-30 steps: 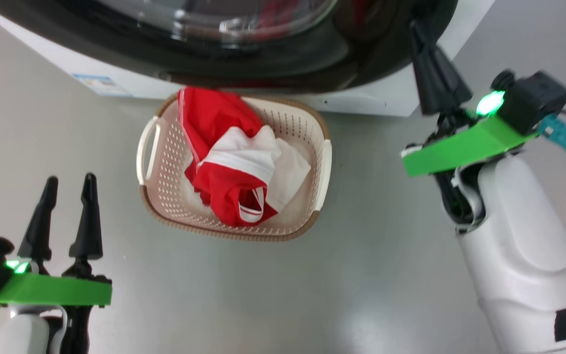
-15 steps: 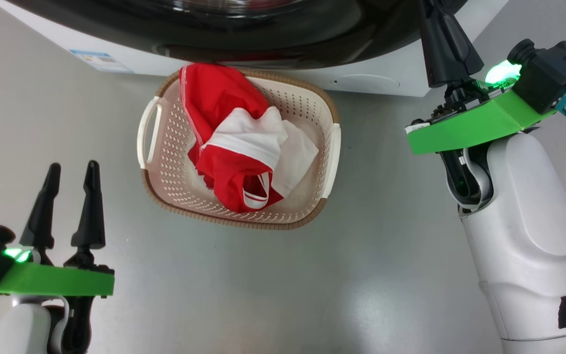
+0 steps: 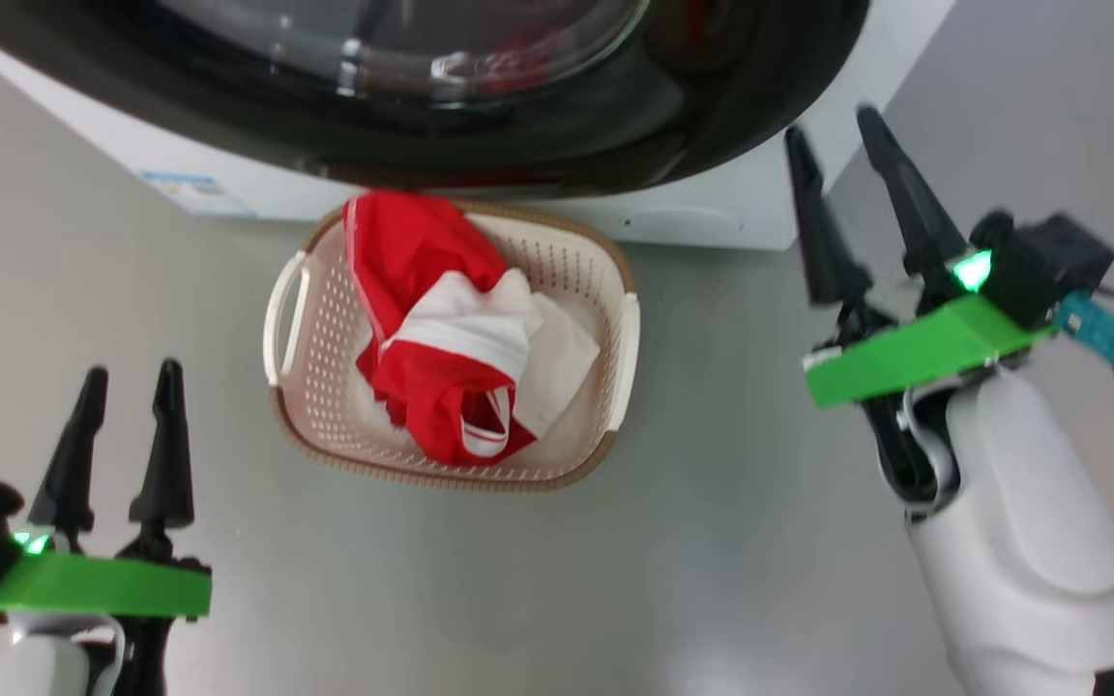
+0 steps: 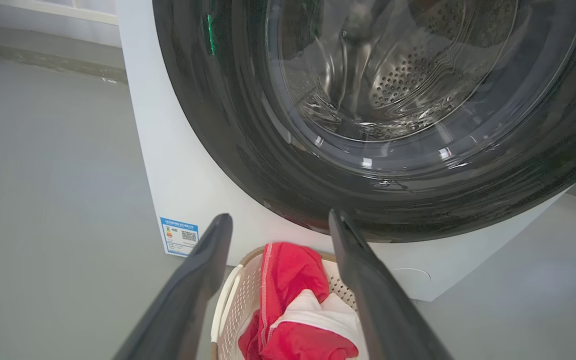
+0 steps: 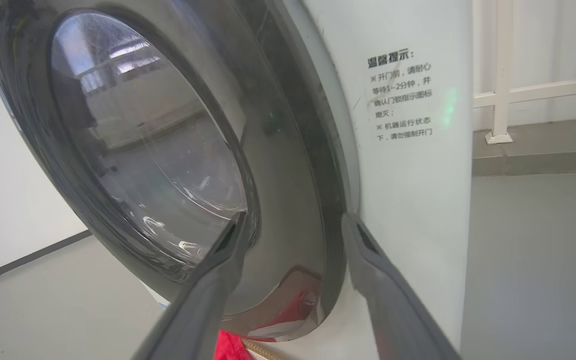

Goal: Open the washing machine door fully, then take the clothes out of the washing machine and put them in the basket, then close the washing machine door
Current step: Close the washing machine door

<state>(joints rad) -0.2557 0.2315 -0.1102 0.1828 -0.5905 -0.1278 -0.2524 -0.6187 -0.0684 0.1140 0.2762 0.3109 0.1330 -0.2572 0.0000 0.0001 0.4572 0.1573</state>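
The white washing machine (image 3: 741, 208) faces me, and its glossy black-rimmed door (image 3: 518, 145) lies close against the front with the glass bowl sunk inward. On the floor (image 3: 712, 541) just below, the cream basket (image 3: 627, 348) lies lengthwise left to right, a handle at each end. Red clothes (image 3: 412, 271) with white panels are heaped inside. My left hand (image 3: 131, 369) and right hand (image 3: 830, 123) are spread and empty, fingers pointing toward the machine.

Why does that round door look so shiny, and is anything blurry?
Head view: the right gripper looks slightly motion-blurred. Left wrist view: small glare spots on the washing machine door glass. Right wrist view: its glossy rim mirrors the room and red clothes.
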